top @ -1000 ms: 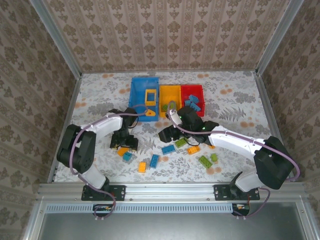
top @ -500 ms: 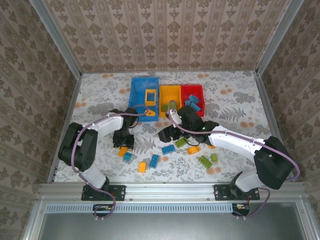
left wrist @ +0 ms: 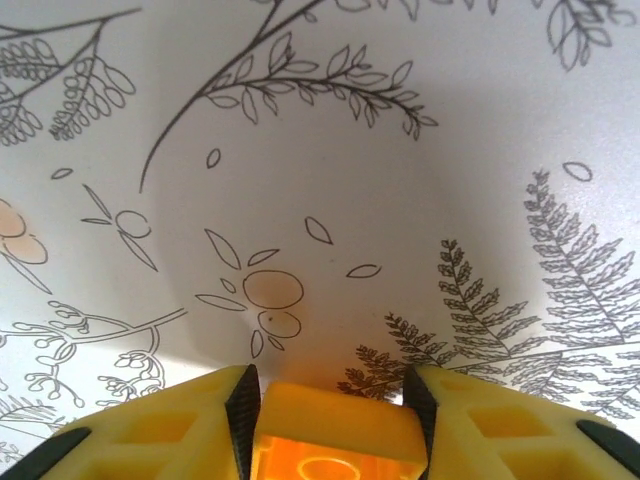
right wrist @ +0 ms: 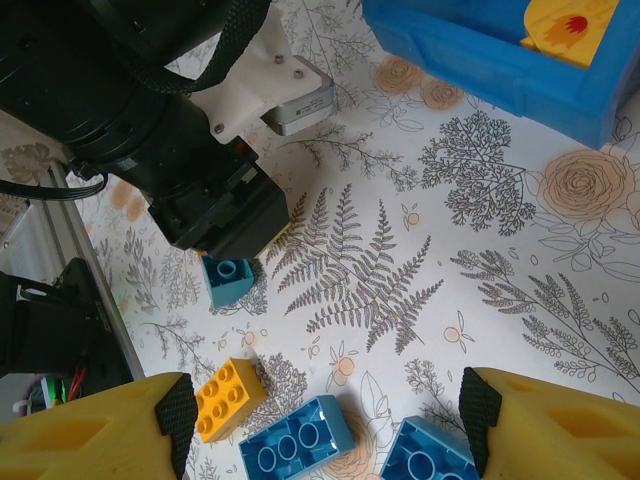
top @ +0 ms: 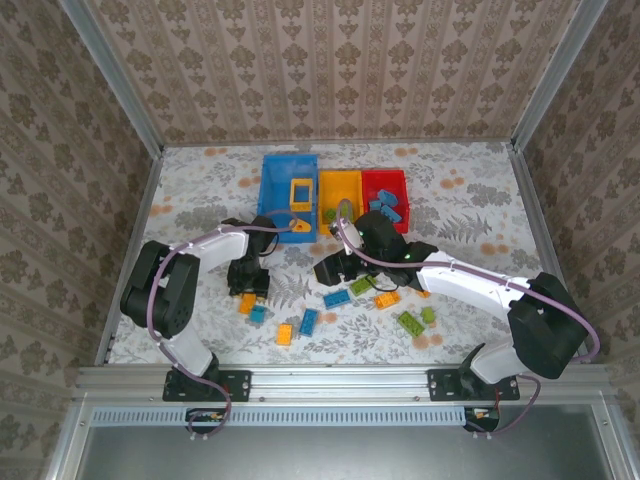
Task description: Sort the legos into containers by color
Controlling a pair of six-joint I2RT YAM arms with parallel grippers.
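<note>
Left fingers (left wrist: pixel 160 430) are pinching an orange brick (left wrist: pixel 335 440) between the tips, low over the surface (left wrist: pixel 400 150), right fingers (right wrist: pixel 90 430) are hanging wide apart; shallow-looking tip grip is likely risking a slip on lifting.

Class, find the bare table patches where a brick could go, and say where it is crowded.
Free: table between the red bin and side rail; also left of the blue bin. Crowded: loose legos around the left claw and right claw.
</note>
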